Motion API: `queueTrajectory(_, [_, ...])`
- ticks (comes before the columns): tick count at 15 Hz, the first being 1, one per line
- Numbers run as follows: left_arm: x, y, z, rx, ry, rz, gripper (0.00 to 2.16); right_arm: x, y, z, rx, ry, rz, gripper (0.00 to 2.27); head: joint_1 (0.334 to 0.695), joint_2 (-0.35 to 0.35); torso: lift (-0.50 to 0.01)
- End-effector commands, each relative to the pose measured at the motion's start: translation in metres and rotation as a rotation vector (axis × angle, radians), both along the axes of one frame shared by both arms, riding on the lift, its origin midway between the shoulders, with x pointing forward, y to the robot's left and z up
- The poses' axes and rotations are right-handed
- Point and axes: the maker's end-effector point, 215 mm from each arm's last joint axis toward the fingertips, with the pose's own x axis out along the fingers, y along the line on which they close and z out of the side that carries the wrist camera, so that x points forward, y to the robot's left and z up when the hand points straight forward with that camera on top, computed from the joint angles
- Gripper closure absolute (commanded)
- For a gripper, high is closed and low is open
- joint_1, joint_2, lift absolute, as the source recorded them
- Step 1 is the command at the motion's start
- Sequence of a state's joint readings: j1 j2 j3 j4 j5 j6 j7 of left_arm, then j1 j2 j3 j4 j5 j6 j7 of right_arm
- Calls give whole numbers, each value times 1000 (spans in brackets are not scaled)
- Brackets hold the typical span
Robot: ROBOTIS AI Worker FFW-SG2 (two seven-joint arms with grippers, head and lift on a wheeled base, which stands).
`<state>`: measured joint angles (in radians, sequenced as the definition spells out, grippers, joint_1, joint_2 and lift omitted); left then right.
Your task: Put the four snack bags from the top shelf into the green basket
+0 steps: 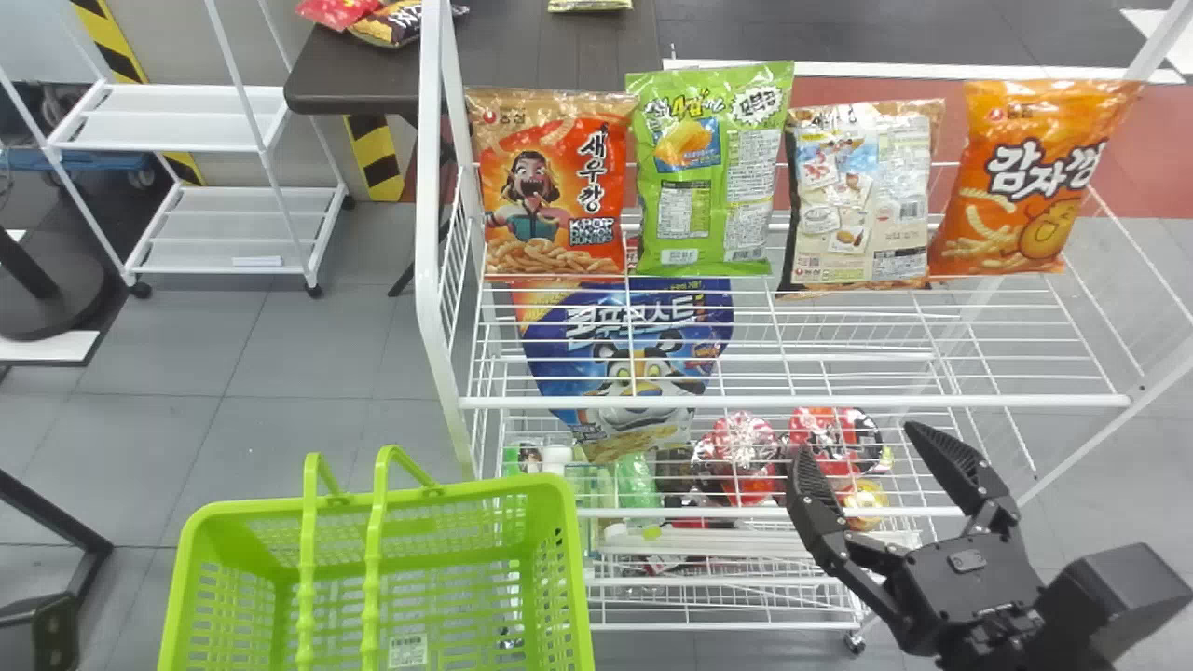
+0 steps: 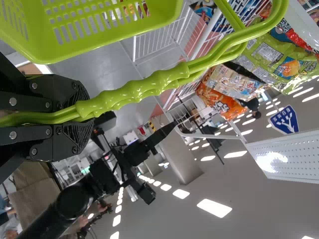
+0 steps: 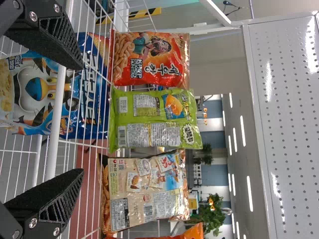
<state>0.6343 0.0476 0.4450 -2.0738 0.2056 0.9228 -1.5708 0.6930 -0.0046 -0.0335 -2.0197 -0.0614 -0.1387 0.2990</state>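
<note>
right pincer [image 1: 856, 443]: fingers spread wide, nothing between them, on the near side of the rack's front rail [image 1: 792, 402], well apart from the snack bags. four of those stand in a row on the top shelf, robot's left to right: red-orange snack bag [image 1: 555, 186], green snack bag [image 1: 708, 177], beige snack bag [image 1: 862, 200], orange snack bag [image 1: 1030, 177], this last tilted. right pincer is lower than the row, nearer its right-hand pair.

left pincer [image 2: 82, 117]: clamped on the raised handles [image 2: 149, 85] of the green basket [image 1: 559, 503]. basket sits in front of the rack, to the left; white label [image 1: 407, 650] visible inside.

white wire rack, tier below the row: blue tiger-print bag [image 1: 643, 349]. lower down: red packs [image 1: 741, 457] and bottles [image 1: 637, 480]. dark desk [image 1: 559, 56] behind, bags [image 1: 391, 23] on it
</note>
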Motion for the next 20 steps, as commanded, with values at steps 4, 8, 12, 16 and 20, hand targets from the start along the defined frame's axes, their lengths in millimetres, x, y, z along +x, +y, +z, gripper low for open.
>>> queueTrajectory(4, [-4,0,0,-9,5,-4,2145,1,3,1,7,-2,0,73,695,-3,0])
queueTrajectory(8, [-5,1,0,-6,7,-2,2148,3,3,2,8,-6,1,73,695,1,0])
queueTrajectory(12, [-5,1,0,-10,9,0,2145,10,5,3,4,-9,4,73,695,3,0])
queueTrajectory(16, [-6,0,0,-10,9,-2,2145,54,27,-3,-12,16,32,73,695,10,0])
queueTrajectory(20, [-5,1,-1,-6,9,-4,2145,112,69,0,-25,15,63,73,695,56,0])
